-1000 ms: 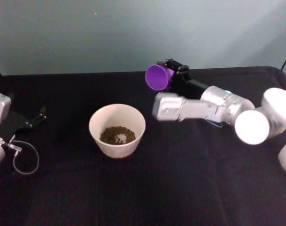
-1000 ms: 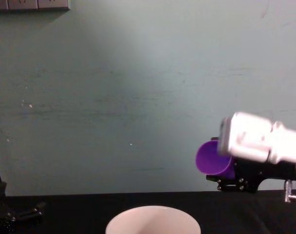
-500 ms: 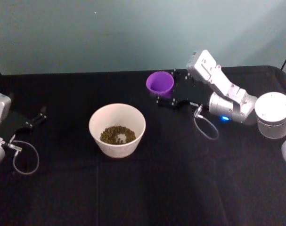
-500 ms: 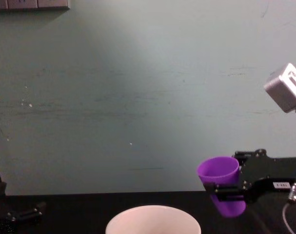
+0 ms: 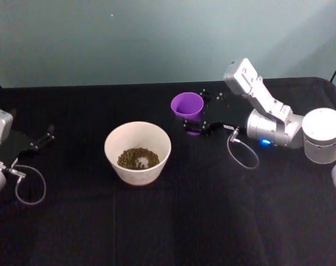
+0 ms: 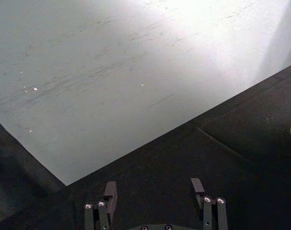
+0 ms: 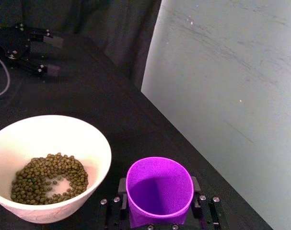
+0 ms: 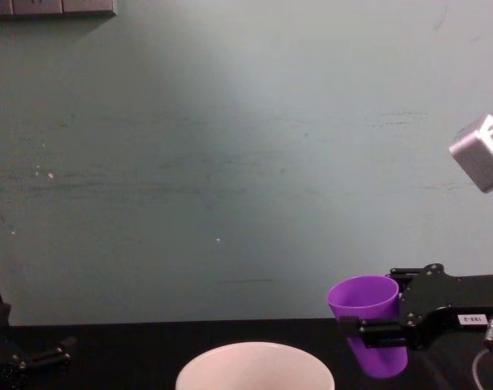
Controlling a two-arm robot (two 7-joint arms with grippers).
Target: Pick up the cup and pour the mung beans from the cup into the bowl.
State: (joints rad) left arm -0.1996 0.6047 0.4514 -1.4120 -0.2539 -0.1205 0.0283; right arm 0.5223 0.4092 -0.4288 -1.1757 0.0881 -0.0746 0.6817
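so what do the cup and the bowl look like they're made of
The cup, held upright in the right gripper, looks like plastic: thin wall, even bright purple, soft matte sheen. The bowl holding the mung beans is pale pinkish-white with a smooth, thick rounded rim; it could be ceramic or melamine, the look leaves that open.

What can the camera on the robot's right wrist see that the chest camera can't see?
Only the right wrist view looks down into things: the green mung beans lying in the bowl, and the cup with nothing inside. It also catches the left gripper parked far off.

Only the chest view shows the cup's side, standing upright, with the right gripper clamped around it from the right.

Both show the purple cup beside the white bowl, the black table and the pale wall.
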